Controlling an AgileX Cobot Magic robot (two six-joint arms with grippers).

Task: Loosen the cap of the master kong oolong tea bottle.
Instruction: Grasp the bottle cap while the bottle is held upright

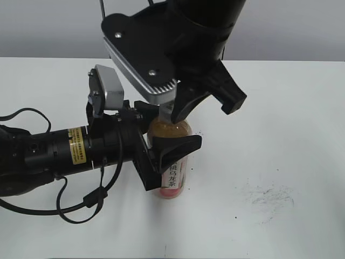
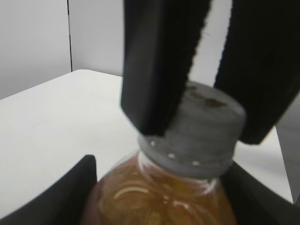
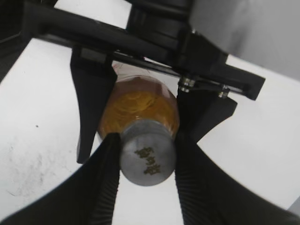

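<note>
The master kong oolong tea bottle (image 1: 173,181) stands upright on the white table, amber tea inside, pink-and-white label low down. My left gripper (image 1: 167,154) comes in from the left and is shut on the bottle's body; its black fingers flank the shoulder (image 2: 159,197). My right gripper (image 1: 168,114) reaches down from above and is shut on the grey cap (image 3: 146,159), one ribbed finger on each side. The cap (image 2: 194,133) shows between the right fingers in the left wrist view. In the exterior view the cap is partly hidden by the right gripper.
The white table (image 1: 280,135) stretches around the bottle. A patch of dark scuff marks (image 1: 269,197) lies to the right. The left arm's black cables (image 1: 81,205) loop on the table at the left. A grey wall stands behind.
</note>
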